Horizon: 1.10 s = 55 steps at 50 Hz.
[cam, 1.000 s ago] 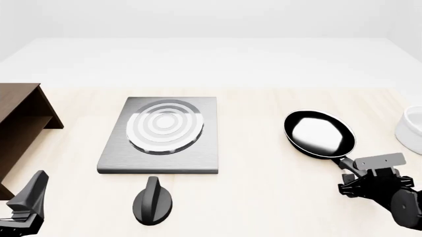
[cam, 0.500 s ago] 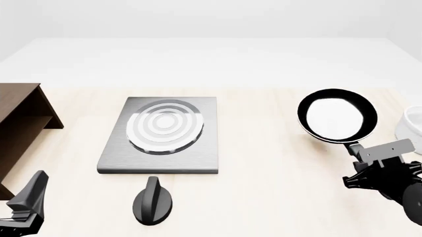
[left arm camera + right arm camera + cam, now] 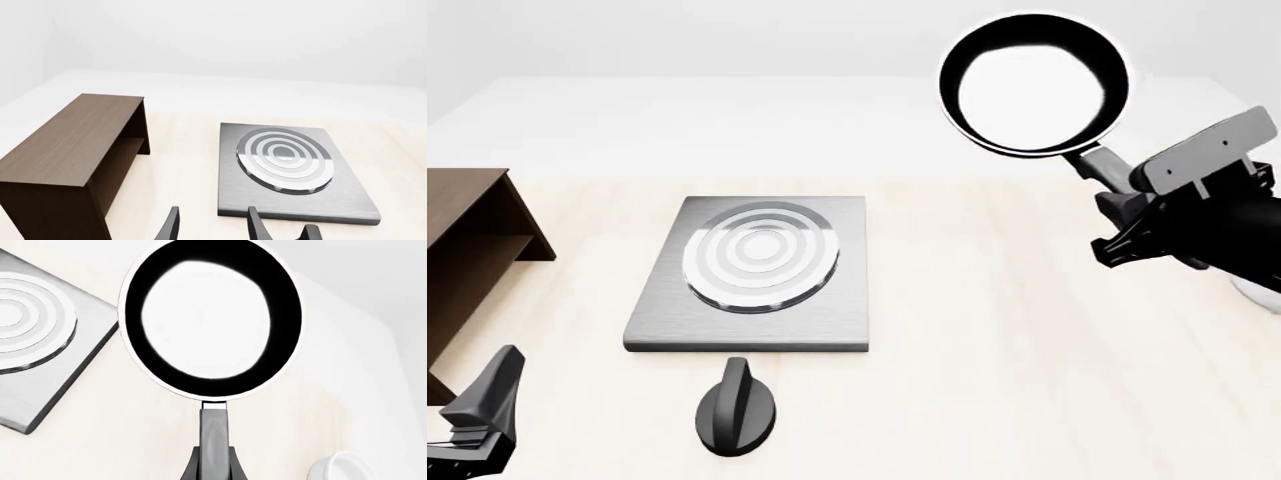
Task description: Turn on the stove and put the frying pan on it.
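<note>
The frying pan [image 3: 1034, 85] is black with a glossy inside and hangs high in the air, right of the stove. My right gripper [image 3: 1117, 190] is shut on its long handle [image 3: 215, 432]; the right wrist view shows the pan [image 3: 210, 320] straight ahead of the gripper [image 3: 215, 471]. The stove [image 3: 747, 318] is a grey metal slab with a ringed burner [image 3: 761, 255], lying on the table's left half. Its black oval knob [image 3: 737, 405] sits just in front of it. My left gripper [image 3: 481, 420] is open and empty at the near left, short of the stove [image 3: 293, 200].
A brown wooden shelf [image 3: 467, 240] stands at the left edge, next to the left gripper [image 3: 213, 230]; it also shows in the left wrist view [image 3: 67, 150]. A white bowl [image 3: 340, 467] sits at the far right, mostly hidden behind the right arm in the front view.
My right gripper has lifted the frying pan off the table, high up and somewhat to the left. The left arm, stove and knob have not moved.
</note>
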Available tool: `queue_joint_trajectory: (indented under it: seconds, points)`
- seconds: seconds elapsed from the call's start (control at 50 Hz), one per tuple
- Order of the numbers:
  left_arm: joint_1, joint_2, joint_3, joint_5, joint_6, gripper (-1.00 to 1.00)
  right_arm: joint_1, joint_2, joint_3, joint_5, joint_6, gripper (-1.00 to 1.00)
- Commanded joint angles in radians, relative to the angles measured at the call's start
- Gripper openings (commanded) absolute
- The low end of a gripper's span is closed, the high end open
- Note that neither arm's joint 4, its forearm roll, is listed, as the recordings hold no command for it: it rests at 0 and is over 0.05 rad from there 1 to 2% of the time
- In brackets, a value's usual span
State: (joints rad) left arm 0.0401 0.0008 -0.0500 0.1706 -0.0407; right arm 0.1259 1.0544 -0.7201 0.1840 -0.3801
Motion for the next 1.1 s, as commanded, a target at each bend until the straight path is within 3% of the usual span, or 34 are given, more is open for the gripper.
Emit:
queue_joint_trajectory:
  seconds: [0.02, 0.26, 0.56, 0.74, 0.86, 1.1]
  points:
    - [0.002, 0.000, 0.004, -0.001, -0.001, 1.00, 0.242, 0.128, -0.284, 0.074, 0.098, -1.00]
    - [0.001, 0.000, -0.002, 0.002, -0.007, 1.00, 0.442, 0.326, -0.472, 0.075, 0.220, -1.00]
    - [-0.002, -0.001, -0.005, 0.008, -0.027, 1.00, 0.532, 0.497, -0.429, -0.092, 0.325, -1.00]
    - [-0.001, -0.001, -0.012, 0.015, -0.031, 1.00, 0.531, 0.618, -0.387, -0.184, 0.334, -1.00]
    - [-0.001, 0.000, -0.002, 0.007, -0.033, 1.00, 0.561, 0.660, -0.350, -0.204, 0.313, -1.00]
    - [-0.001, -0.001, -0.011, 0.017, -0.040, 1.00, 0.586, 0.704, -0.302, -0.253, 0.320, -1.00]
